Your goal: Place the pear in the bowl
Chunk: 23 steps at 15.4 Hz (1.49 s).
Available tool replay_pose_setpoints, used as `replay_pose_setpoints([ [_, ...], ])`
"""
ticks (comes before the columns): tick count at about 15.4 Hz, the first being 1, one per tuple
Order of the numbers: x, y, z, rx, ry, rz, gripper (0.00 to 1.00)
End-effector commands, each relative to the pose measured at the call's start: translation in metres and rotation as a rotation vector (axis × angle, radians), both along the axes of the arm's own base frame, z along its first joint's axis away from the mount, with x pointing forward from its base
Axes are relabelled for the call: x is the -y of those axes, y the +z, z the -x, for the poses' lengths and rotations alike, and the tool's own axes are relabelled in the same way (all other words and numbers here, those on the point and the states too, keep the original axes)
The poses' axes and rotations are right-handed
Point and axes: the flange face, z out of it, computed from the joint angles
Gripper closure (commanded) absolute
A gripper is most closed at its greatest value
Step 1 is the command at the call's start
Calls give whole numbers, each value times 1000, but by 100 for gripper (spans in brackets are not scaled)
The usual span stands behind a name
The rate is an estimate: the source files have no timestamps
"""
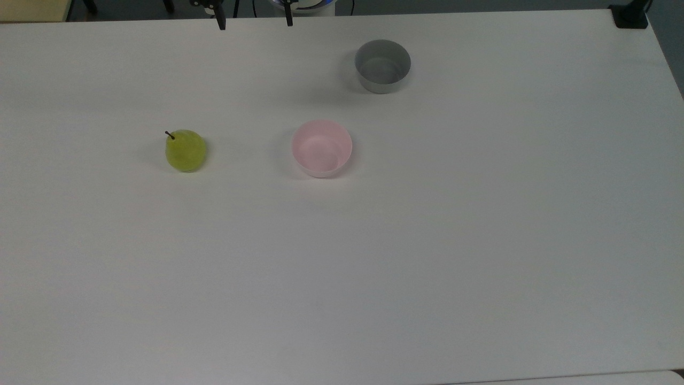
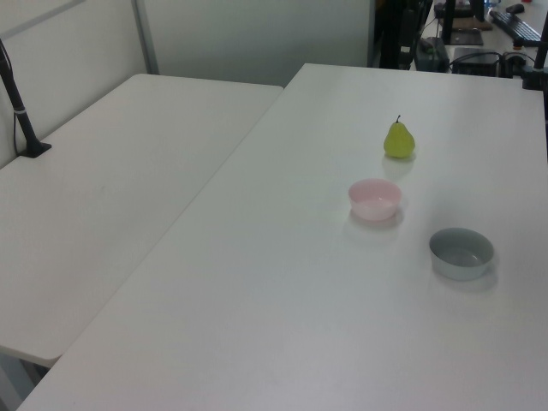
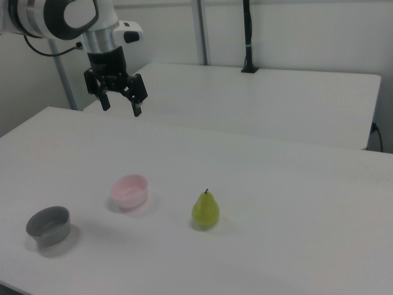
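1. Top view. The white tabletop [image 1: 427, 256] carries three things and no legible writing or label. The pear [image 1: 185, 151] stands toward the top view's left, stem up. The pink bowl [image 1: 321, 148] sits well apart from it toward the top view's right, open side up and holding nothing. The grey bowl [image 1: 382, 66] sits farther back and to the right, also holding nothing. Two dark fingertips [image 1: 220, 22] of the gripper [image 1: 254, 21] show at the upper edge, set wide apart over the tabletop's far rim, gripping nothing.

2. Left view. The pear [image 2: 399, 140], pink bowl [image 2: 374, 199] and grey bowl [image 2: 461, 253] lie in a slanting row, none touching. A second white table [image 2: 103, 214] adjoins on the left view's left, with a black pole [image 2: 17, 103] at its edge.

3. Right view. The gripper [image 3: 119, 104] hangs above the tabletop [image 3: 295, 203], jaws spread wide, clear of all objects. Below and nearer the camera sit the grey bowl [image 3: 48, 225], pink bowl [image 3: 129, 191] and upright pear [image 3: 206, 210]. Nothing lies between the pear and the pink bowl.
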Motion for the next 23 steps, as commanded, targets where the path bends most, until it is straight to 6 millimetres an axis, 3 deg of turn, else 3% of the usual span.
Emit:
replay_pose_setpoints([
  [1,-3,3,1,3,-7,-19,0],
  [10,7,5,7,-30,5,0,0],
  [15,54,20,10,-1,116,25,0],
  [18,82,16,10,3,258,51,0],
  [20,101,8,4,32,229,53,0],
  [23,119,-25,-13,9,214,76,0],
])
